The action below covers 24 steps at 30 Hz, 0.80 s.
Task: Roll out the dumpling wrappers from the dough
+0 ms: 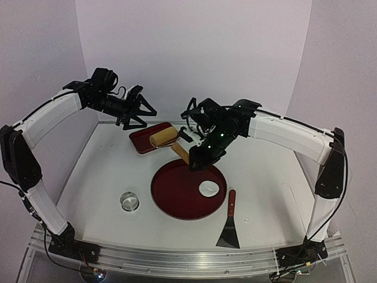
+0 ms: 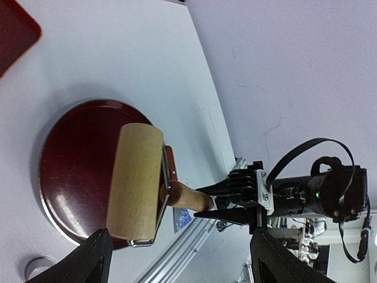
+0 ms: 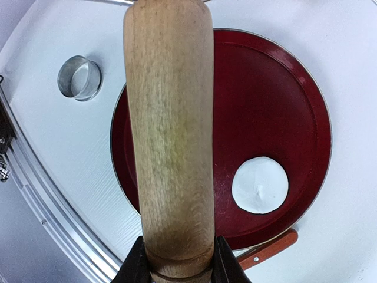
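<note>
The right gripper (image 1: 194, 163) is clamped on the wooden roller handle (image 1: 180, 153) at frame centre, the left gripper (image 1: 143, 114) gapes at upper left, and the dough (image 1: 208, 188) lies lower right on the round red tray (image 1: 172, 197).

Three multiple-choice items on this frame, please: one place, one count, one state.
1. Where is the dough? A on the round tray; B on the spatula; C on bare table.
2. How many red trays? A one; B two; C three.
3. The right end effector is: A open and empty; B shut on the rolling pin; C shut on the metal ring.
Answers: 1 A, the white lump lies inside the round rim. 2 B, one round, one rectangular tray. 3 B, it clamps the wooden handle.
</note>
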Motion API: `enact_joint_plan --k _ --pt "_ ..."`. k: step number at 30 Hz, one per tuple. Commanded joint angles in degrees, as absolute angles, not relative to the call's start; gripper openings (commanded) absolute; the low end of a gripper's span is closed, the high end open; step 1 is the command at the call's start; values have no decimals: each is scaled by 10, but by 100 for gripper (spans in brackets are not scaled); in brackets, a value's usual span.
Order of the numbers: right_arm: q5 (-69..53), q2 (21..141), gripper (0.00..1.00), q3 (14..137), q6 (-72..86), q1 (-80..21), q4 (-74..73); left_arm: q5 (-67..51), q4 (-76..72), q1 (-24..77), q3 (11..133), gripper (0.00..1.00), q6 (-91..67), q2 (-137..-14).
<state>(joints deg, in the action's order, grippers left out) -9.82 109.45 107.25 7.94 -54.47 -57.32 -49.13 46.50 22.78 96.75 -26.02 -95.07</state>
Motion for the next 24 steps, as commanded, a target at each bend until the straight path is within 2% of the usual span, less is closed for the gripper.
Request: enact_joint_plan --k 1,13,15,24 --pt "-105 1056 0 1113 45 -551 -551 -621 384 229 960 81 -298 -981" --pt "-68 1044 0 1132 22 -553 -527 -670 471 245 1026 80 -268 -1057" --pt "-63 1043 0 1135 17 -553 -526 -662 527 245 1051 79 -239 -1071" --pt "-46 1049 0 1148 5 -555 -519 -733 473 264 1071 72 -293 -1098"
